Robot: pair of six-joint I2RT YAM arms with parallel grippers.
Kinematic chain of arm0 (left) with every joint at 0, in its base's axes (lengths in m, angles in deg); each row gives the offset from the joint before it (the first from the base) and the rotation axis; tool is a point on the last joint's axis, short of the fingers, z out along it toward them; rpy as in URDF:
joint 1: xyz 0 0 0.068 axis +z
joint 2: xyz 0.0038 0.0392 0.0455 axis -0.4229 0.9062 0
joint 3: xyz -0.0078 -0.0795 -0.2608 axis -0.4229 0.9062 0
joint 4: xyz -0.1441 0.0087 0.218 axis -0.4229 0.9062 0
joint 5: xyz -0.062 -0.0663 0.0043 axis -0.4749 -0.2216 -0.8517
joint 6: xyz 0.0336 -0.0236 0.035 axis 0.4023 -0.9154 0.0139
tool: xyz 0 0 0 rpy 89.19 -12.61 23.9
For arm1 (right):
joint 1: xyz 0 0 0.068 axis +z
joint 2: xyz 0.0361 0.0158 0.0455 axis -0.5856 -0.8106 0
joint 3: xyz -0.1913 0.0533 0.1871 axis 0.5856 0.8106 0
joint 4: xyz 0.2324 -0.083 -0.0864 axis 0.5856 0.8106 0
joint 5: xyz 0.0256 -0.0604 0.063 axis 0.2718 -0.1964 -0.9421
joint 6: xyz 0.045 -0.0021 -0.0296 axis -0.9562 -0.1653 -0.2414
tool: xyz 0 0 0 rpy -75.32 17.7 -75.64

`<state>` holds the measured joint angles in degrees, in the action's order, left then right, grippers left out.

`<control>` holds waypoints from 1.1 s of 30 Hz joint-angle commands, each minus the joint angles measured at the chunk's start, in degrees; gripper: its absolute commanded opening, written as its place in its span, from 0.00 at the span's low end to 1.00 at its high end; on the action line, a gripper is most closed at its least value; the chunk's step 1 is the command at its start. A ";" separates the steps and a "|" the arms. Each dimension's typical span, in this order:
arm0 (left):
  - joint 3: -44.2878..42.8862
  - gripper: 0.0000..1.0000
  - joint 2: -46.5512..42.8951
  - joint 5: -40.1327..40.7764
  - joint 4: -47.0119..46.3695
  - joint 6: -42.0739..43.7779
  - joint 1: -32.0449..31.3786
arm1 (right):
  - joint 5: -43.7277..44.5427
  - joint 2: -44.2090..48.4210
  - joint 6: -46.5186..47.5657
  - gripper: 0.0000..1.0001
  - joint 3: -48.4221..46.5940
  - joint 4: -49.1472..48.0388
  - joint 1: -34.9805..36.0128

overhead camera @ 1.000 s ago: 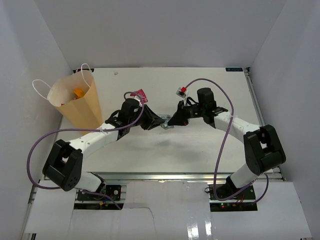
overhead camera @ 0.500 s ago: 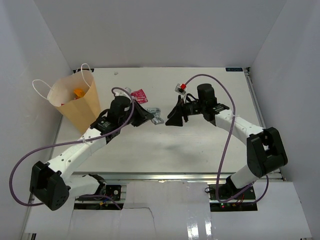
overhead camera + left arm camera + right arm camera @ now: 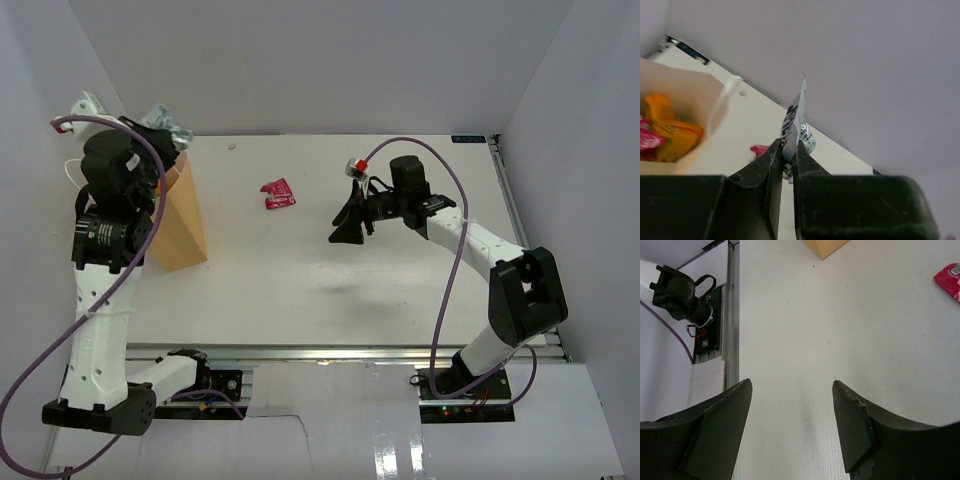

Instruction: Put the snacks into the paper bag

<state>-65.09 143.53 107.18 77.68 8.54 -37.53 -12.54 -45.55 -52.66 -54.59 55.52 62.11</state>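
My left gripper (image 3: 158, 128) is raised high over the tan paper bag (image 3: 182, 226) at the table's far left, shut on a silver-grey packet (image 3: 173, 121). The left wrist view has that packet (image 3: 797, 125) standing up edge-on from between the closed fingers (image 3: 788, 146). Below and left is the bag's open mouth (image 3: 687, 79), holding orange and yellow snacks (image 3: 675, 132) and a pink one (image 3: 646, 141). A red packet (image 3: 278, 194) lies flat on the table mid-back. My right gripper (image 3: 346, 224) hovers open over bare table right of it, with nothing between its fingers (image 3: 792, 385).
White enclosure walls ring the table on the left, back and right. The right wrist view catches the red packet (image 3: 950, 279) at its upper right edge, a bottom corner of the bag (image 3: 824, 247) at the top, and the table's metal rail (image 3: 730, 315) on the left.
The left arm has swung up and to the left, carrying the silver packet from mid-table to above the bag. The right gripper opened, letting go of that packet, and drew back slightly.
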 commanded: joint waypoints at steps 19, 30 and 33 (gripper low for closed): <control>5.16 0.60 15.13 -27.31 -2.26 -6.17 37.56 | 6.56 -6.52 5.52 0.72 -8.26 7.79 0.10; 1.82 0.89 5.21 -37.40 -8.40 -1.24 36.78 | 14.74 -17.60 3.75 0.72 -22.24 16.15 1.78; 3.57 0.91 4.67 -47.59 -15.78 -2.64 28.99 | 12.38 -17.87 7.42 0.73 -22.24 17.55 1.60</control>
<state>-60.63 150.06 71.29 70.27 5.26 -1.86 1.34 -63.58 -48.22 -74.22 70.71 63.73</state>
